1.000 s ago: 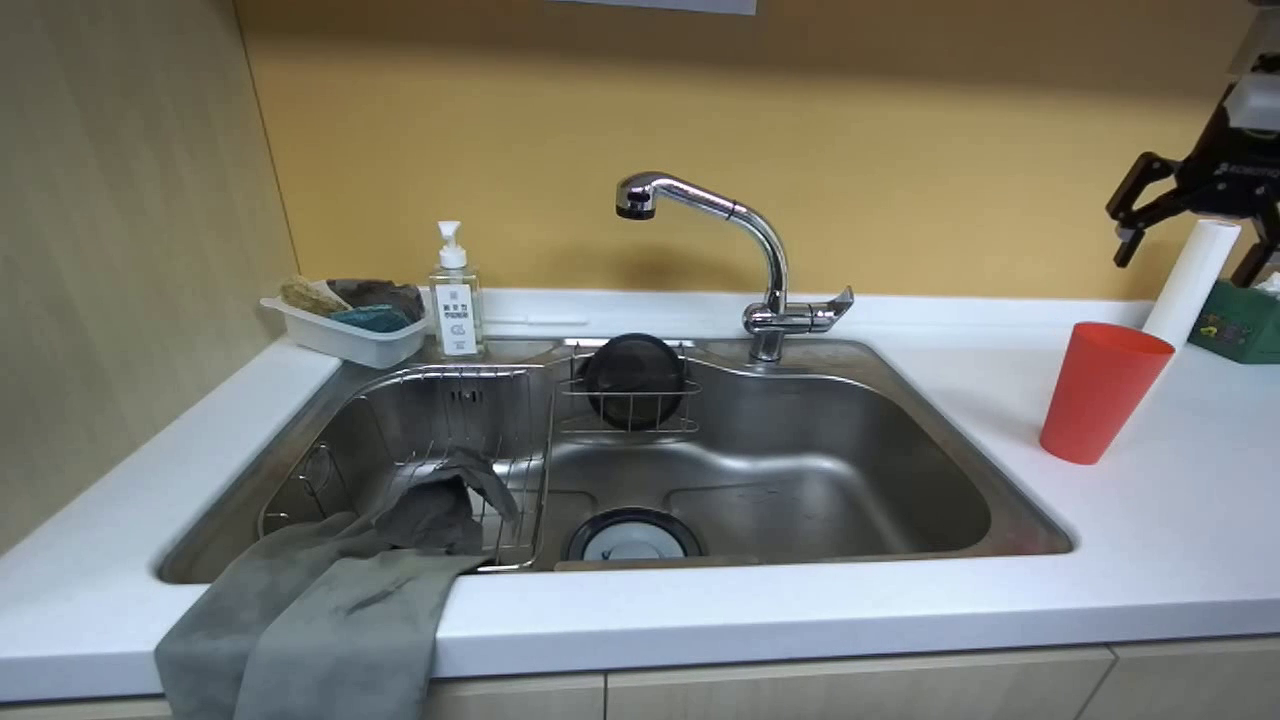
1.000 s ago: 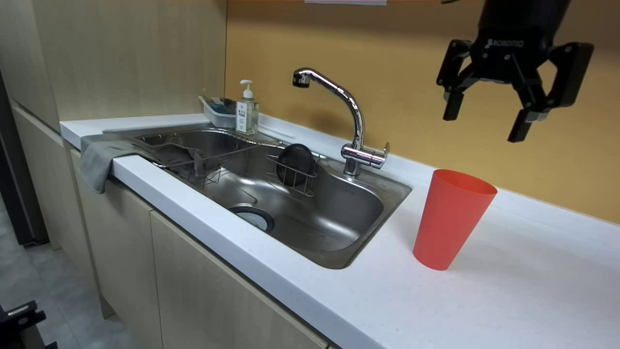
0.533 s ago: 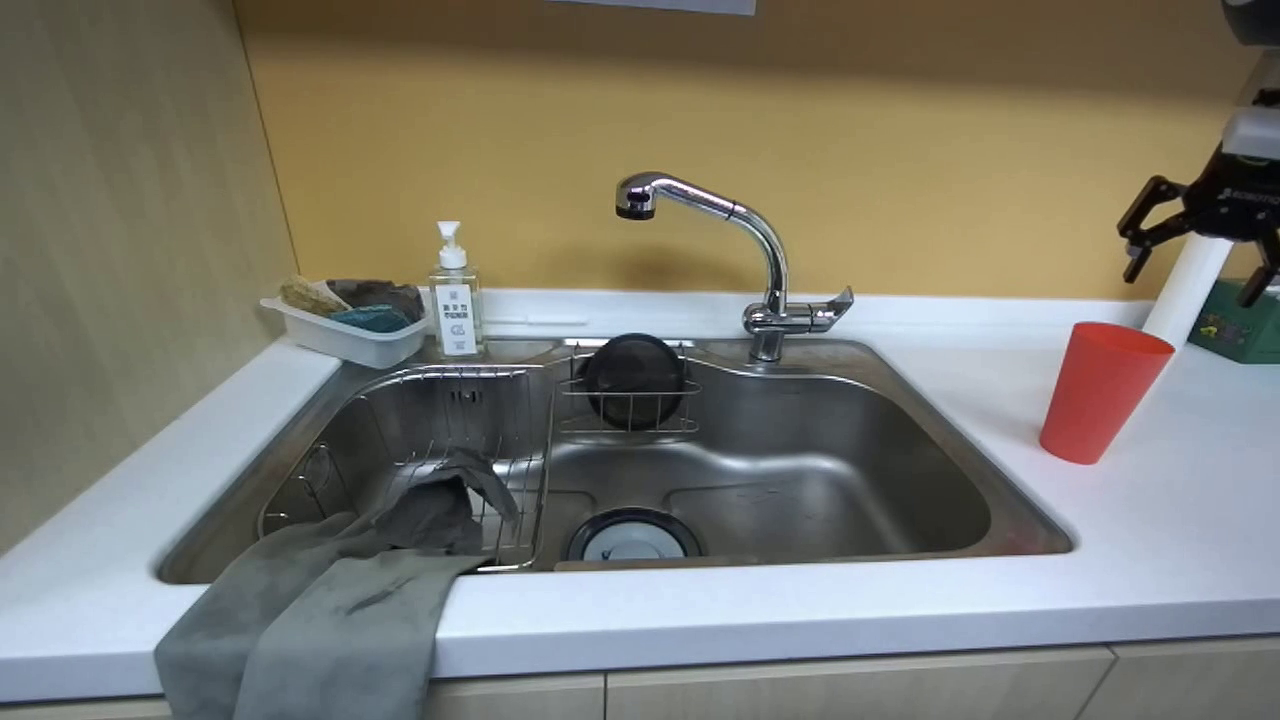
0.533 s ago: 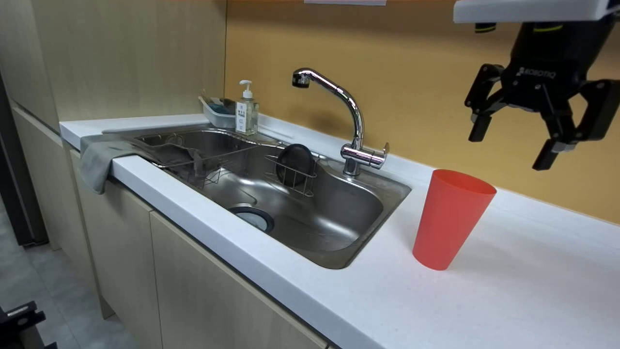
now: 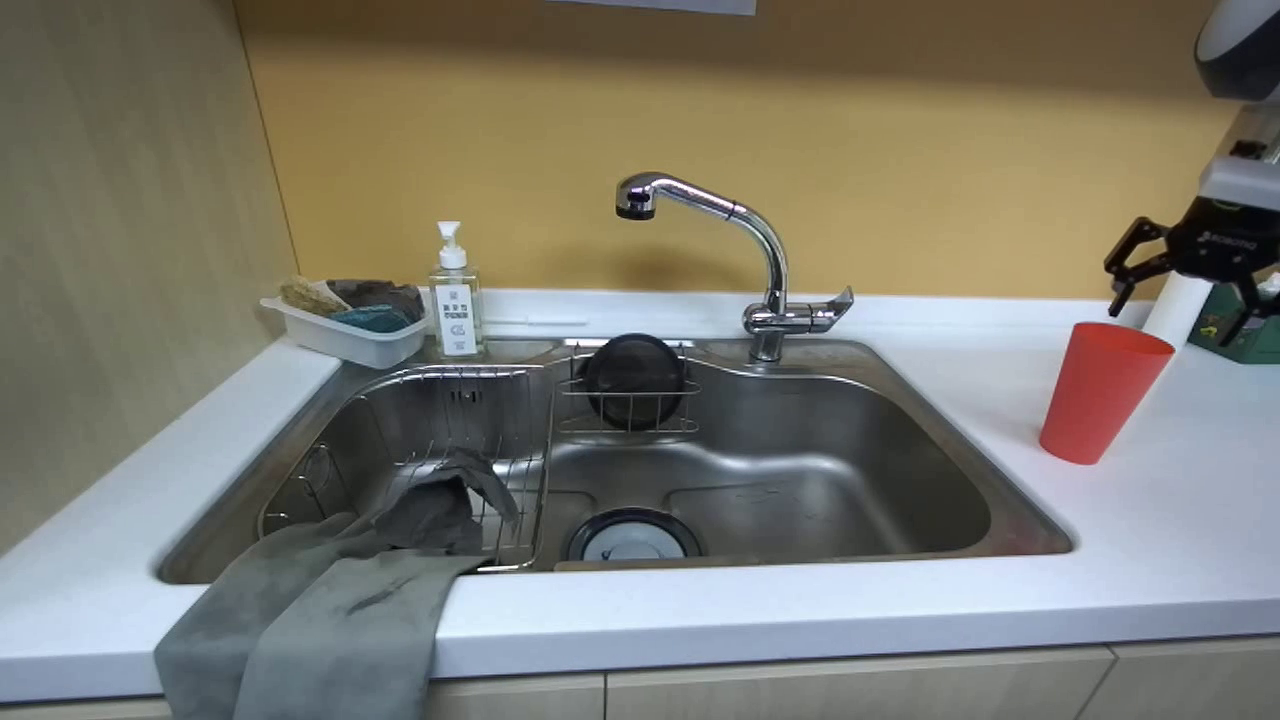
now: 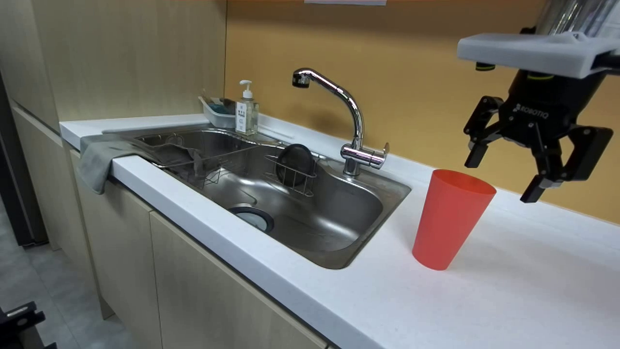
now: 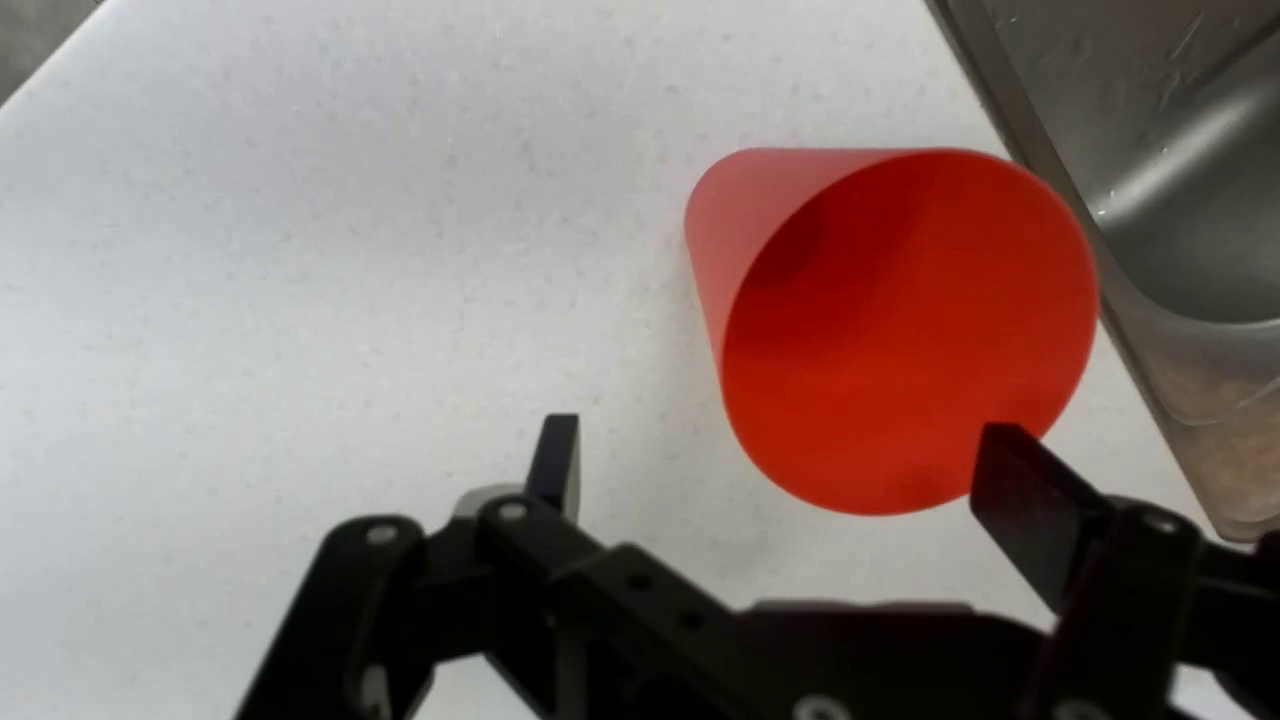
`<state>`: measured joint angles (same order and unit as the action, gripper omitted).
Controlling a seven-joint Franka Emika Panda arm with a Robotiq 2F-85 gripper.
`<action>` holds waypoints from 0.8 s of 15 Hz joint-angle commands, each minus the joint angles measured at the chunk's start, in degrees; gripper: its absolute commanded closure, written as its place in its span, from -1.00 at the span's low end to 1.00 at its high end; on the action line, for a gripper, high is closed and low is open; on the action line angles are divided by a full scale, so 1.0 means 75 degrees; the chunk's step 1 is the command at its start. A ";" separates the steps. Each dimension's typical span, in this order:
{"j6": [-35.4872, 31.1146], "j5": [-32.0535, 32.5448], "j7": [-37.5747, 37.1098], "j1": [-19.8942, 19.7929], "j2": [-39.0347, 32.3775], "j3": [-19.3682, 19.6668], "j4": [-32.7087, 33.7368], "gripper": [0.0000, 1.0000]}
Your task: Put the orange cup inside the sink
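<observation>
The orange cup, a red-orange tumbler, stands mouth up on the white counter beside the sink in both exterior views (image 5: 1103, 400) (image 6: 449, 228). In the wrist view its open mouth (image 7: 900, 320) faces the camera. The steel sink (image 5: 820, 500) also shows in an exterior view (image 6: 339, 220) and at the right edge of the wrist view (image 7: 1200, 220). My gripper (image 6: 501, 181) is open and empty, fingers pointing down, close to the height of the cup's rim. In the wrist view the gripper (image 7: 783, 436) has its right finger overlapping the cup's rim; I cannot tell whether they touch.
A chrome faucet (image 5: 765, 245) rises behind the sink. A soap bottle (image 5: 457, 310) and a white tray (image 5: 365, 345) stand at the back left. A grey cloth (image 5: 340, 630) hangs over the front edge. A white roll (image 5: 1178, 310) and green box (image 5: 1240, 330) stand behind the cup.
My gripper has moved down toward the height of the cup's rim and stays open. The cup has not moved.
</observation>
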<state>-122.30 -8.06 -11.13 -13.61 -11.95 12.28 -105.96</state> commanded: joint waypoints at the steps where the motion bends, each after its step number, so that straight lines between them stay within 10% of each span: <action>1: -0.0060 -0.0131 0.0121 -0.0007 -0.0154 -0.0021 0.0102 -1.00; 5: -0.0186 0.0091 0.0172 0.0047 -0.0060 0.0001 -0.0081 -1.00; 6: -0.0219 0.0112 0.0179 0.0049 -0.0053 0.0003 -0.0097 -0.50; 12: -0.0384 0.0342 0.0232 0.0121 0.0001 0.0005 -0.0181 0.26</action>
<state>-124.37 -7.14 -8.89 -13.28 -13.16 12.18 -106.29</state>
